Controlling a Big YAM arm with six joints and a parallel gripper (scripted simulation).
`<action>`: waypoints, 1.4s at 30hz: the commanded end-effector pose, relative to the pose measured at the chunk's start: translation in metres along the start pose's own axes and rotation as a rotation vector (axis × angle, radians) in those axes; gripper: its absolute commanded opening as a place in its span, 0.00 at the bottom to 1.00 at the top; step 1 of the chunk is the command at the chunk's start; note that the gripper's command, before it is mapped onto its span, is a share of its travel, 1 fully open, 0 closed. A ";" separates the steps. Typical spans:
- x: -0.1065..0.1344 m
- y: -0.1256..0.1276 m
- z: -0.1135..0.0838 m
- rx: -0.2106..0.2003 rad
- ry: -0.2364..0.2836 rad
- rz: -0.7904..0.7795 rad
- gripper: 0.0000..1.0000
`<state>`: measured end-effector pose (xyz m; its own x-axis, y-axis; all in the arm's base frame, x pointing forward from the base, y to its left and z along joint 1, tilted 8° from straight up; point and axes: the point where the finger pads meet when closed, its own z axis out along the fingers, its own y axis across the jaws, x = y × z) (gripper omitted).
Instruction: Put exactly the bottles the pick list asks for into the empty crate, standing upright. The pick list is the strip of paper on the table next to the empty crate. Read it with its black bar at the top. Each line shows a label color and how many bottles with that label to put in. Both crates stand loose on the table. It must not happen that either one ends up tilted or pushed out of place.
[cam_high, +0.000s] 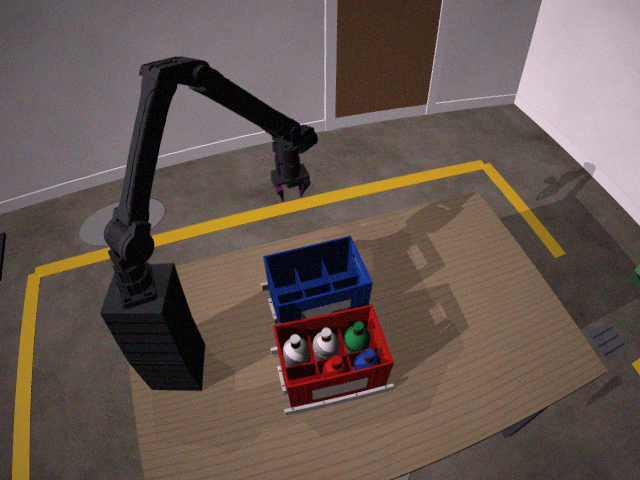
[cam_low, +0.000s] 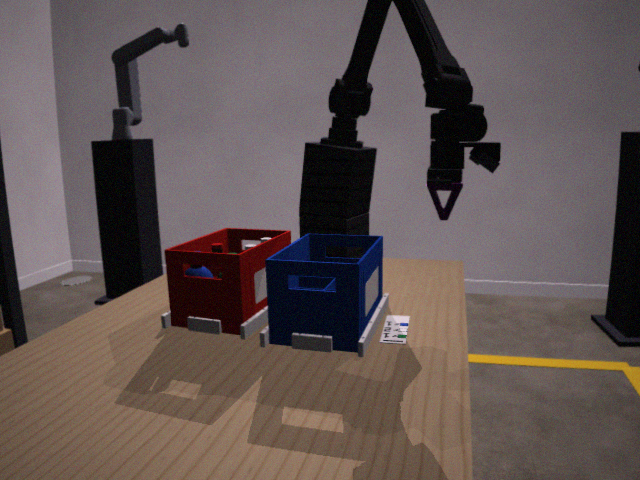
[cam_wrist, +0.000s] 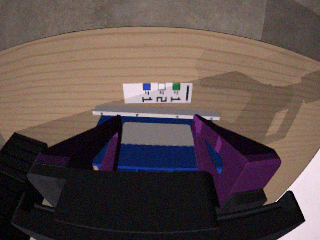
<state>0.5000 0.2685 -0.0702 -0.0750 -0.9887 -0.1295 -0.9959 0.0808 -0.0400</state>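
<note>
The pick list (cam_low: 394, 329) (cam_wrist: 131, 93) lies beside the blue crate; from its black bar it reads green 1, white 2, blue 1. The blue crate (cam_high: 363, 296) (cam_low: 312, 320) (cam_wrist: 155, 156) shows no bottles in its compartments. The red crate (cam_high: 381, 373) (cam_low: 204, 302) holds two white bottles (cam_high: 295, 352) (cam_high: 325, 346) and a green bottle (cam_high: 356, 339) in the far row, and a red bottle (cam_high: 335, 365) and a blue bottle (cam_high: 366, 359) in the near row. Its near left compartment looks empty. My gripper (cam_high: 292, 197) (cam_low: 444, 218) (cam_wrist: 157, 121) is open and empty, high above the blue crate's pick-list side.
White rails (cam_high: 338, 399) (cam_low: 374, 325) (cam_wrist: 156, 113) edge the crates on the wooden table (cam_high: 496, 310). The crates stand side by side, close together. My arm's black pedestal (cam_high: 149, 346) (cam_low: 336, 186) stands at the table's end.
</note>
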 end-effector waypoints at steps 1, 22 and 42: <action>-0.008 -0.011 -0.009 0.024 -0.017 -0.007 0.61; -0.008 -0.011 -0.008 0.024 -0.017 -0.007 0.61; 0.079 -0.013 -0.027 0.027 -0.025 0.531 0.61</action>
<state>0.4933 0.1959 -0.0707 -0.4637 -0.8772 -0.1247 -0.8854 0.4641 0.0274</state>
